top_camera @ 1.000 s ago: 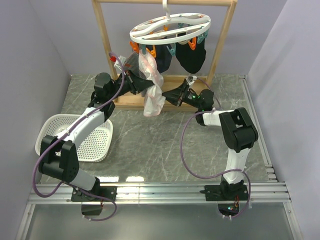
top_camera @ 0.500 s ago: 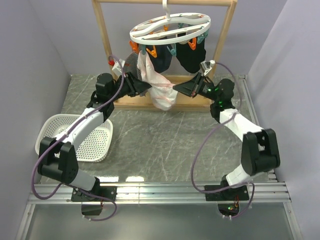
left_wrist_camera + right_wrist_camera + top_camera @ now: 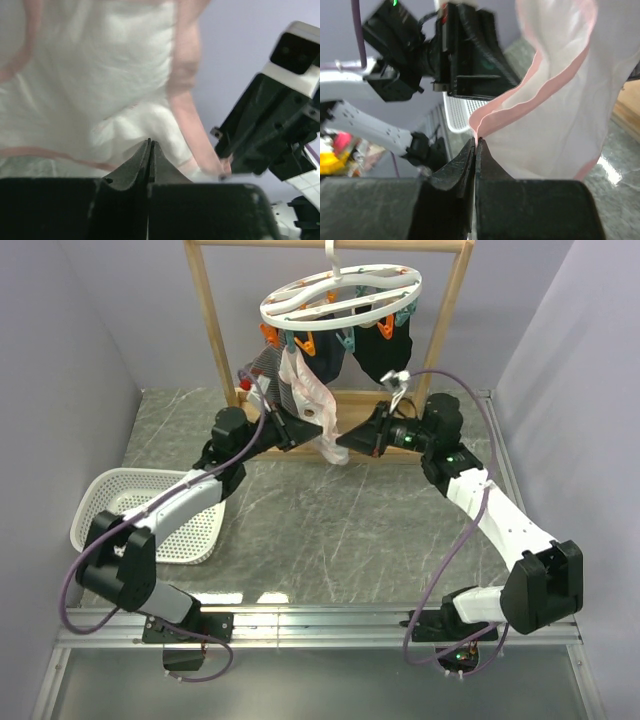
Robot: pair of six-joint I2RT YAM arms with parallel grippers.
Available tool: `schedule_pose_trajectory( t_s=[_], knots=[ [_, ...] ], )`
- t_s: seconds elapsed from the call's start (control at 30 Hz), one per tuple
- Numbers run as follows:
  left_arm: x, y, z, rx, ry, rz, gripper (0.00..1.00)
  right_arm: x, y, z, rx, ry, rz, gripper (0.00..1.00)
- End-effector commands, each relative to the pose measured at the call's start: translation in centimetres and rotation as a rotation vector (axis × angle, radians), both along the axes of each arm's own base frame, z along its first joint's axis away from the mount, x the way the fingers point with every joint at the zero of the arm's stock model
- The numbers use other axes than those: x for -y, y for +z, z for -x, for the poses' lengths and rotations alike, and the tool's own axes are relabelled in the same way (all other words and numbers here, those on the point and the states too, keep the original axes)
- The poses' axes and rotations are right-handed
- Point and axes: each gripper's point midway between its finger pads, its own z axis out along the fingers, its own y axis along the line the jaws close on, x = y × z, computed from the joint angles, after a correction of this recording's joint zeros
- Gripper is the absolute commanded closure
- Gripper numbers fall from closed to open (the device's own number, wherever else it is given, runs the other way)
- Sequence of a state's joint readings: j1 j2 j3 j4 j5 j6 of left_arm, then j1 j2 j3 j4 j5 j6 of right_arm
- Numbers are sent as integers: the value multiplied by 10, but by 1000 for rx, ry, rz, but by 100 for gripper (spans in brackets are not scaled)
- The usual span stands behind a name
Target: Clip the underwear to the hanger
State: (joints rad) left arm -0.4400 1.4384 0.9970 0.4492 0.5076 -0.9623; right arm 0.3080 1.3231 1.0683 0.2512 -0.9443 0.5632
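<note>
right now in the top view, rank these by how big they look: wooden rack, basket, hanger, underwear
1. wooden rack
2-3. basket and hanger: similar spread, and the hanger hangs higher up, so I won't rank them
4. underwear

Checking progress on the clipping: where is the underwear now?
In the top view the underwear hangs centre-back beneath the hanger, its lower part pinched by the left gripper and right gripper.

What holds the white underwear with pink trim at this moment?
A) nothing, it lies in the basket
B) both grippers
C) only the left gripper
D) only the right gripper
B: the left gripper and the right gripper are each shut on the fabric of the underwear.
</note>
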Motion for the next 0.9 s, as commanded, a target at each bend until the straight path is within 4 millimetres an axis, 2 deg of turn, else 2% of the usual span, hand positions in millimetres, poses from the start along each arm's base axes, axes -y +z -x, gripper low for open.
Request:
schedule_pose_trajectory(
  t_s=[0.0,0.07,0.1,0.17,0.2,0.27,0.37,0.43,0.67,0.73,0.8,0.87],
  knots=[
    [19,24,-2,4,-40,134,95,-16,14,20,183,40,93,100],
    [26,31,-6,25,-57,171,94,-22,3,21,229,46,161,100],
    [30,28,-8,6,-73,182,94,-33,-3,30,242,77,186,100],
    [34,43,-8,55,-105,212,94,-38,-22,24,281,61,266,100],
    [36,43,-7,60,-126,215,94,-42,-28,24,288,61,286,100],
    [36,57,-6,112,-144,231,94,-42,-40,6,290,6,343,100],
    [35,62,-2,152,-175,231,94,-38,-49,-17,297,-72,413,100],
    [36,65,4,181,-202,229,94,-40,-57,-26,293,-92,456,100],
    [30,60,1,204,-208,209,95,-32,-87,-53,298,-231,618,100],
    [31,57,0,201,-208,197,92,-24,-98,-70,265,-323,670,100],
    [29,53,-3,190,-198,185,90,-20,-103,-78,240,-372,681,100],
    [24,43,-9,149,-174,168,85,-19,-100,-86,251,-419,667,100]
  ],
)
